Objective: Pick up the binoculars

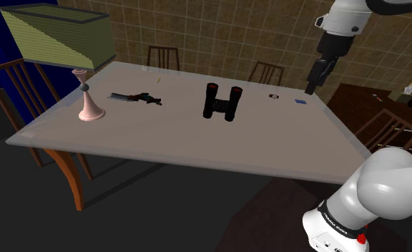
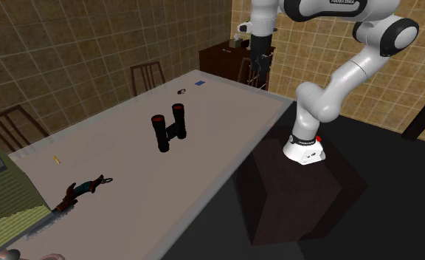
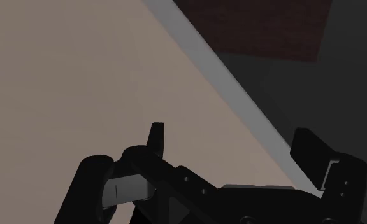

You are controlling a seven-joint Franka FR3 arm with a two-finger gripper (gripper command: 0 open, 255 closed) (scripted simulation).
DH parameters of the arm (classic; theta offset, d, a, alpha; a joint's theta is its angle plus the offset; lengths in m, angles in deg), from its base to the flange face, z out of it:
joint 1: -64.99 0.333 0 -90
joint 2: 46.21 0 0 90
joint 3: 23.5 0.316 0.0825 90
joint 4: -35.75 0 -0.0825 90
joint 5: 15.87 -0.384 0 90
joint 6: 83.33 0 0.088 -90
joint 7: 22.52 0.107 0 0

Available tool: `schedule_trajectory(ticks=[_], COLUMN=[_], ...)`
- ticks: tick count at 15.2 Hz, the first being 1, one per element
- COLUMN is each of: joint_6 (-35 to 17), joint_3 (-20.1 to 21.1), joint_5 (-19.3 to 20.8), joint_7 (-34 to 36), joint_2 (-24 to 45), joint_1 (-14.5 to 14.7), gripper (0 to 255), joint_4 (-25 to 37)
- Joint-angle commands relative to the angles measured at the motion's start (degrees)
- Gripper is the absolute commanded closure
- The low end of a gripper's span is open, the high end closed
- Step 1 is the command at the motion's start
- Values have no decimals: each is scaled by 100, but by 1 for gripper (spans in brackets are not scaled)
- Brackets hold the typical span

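Note:
The black binoculars [image 1: 222, 102] [image 2: 168, 127] stand on end near the middle of the pale table [image 1: 197, 147] [image 2: 229, 140], red rings around their upper lenses. My black gripper [image 1: 310, 89] [image 2: 258, 81] hangs above the table near its edge on my base's side, well off to the shoulder view's right of the binoculars and not touching them. In the wrist view the gripper [image 3: 233, 147] is open, its fingers apart with nothing between them, over bare table [image 3: 80, 63] close to its edge.
A lamp with a green shade [image 1: 58, 36] and a multi-tool [image 1: 136, 97] [image 2: 78, 193] lie toward the shoulder view's left. A small blue item [image 1: 300, 102] [image 2: 200, 83] and a ring [image 1: 274, 95] sit on the table, farther off from the gripper. Chairs [image 1: 163, 56] and a dark cabinet [image 2: 222, 59] stand around the table.

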Motion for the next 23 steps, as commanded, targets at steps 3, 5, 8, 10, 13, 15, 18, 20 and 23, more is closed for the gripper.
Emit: schedule_trajectory(ticks=[3,5,8,10,13,15,18,20,23], joint_6=[-321,-624,-1043,-1296,-1630,-1822,-2061,-2186,-2322], joint_3=[-15,-30,-53,-67,-85,-98,-114,-123,-134], joint_5=[-15,-30,-56,-75,-109,-135,-179,-211,-264], joint_7=[26,48,76,90,104,110,113,111,106], joint_2=[357,729,1309,1707,2317,2731,3361,3786,4434], joint_1=[3,5,12,14,17,19,20,19,13], gripper=[0,0,0,0,0,0,0,0,0], joint_4=[56,143,332,497,802,1044,1464,1783,2325])
